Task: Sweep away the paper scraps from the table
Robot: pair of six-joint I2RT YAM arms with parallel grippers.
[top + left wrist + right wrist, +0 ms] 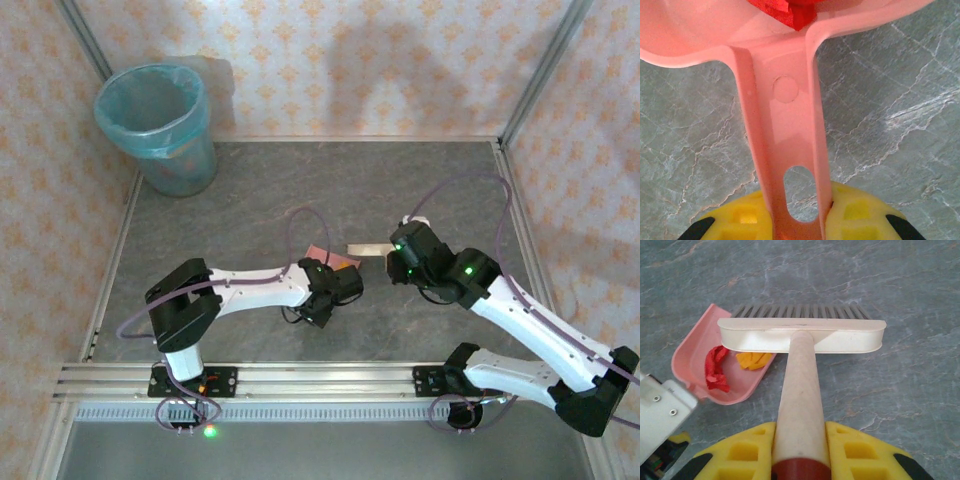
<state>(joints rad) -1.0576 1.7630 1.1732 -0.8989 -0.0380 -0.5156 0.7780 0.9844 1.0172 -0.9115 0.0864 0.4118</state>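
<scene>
My left gripper (799,220) is shut on the handle of the pink dustpan (785,125), its yellow fingers (740,220) pressed against both sides. In the right wrist view a red paper scrap (716,369) and an orange paper scrap (752,360) lie inside the dustpan (690,357). My right gripper (801,450) is shut on the wooden handle of a cream brush (800,335). The brush's bristles are held above the table (900,390) at the pan's mouth. From above, the dustpan (322,255) and brush head (367,248) meet mid-table between both grippers.
A bin with a teal liner (160,125) stands at the table's far left corner. Aluminium rails (300,375) run along the near edge, and patterned walls enclose the other sides. Part of my left arm's white housing (660,410) sits close to the dustpan.
</scene>
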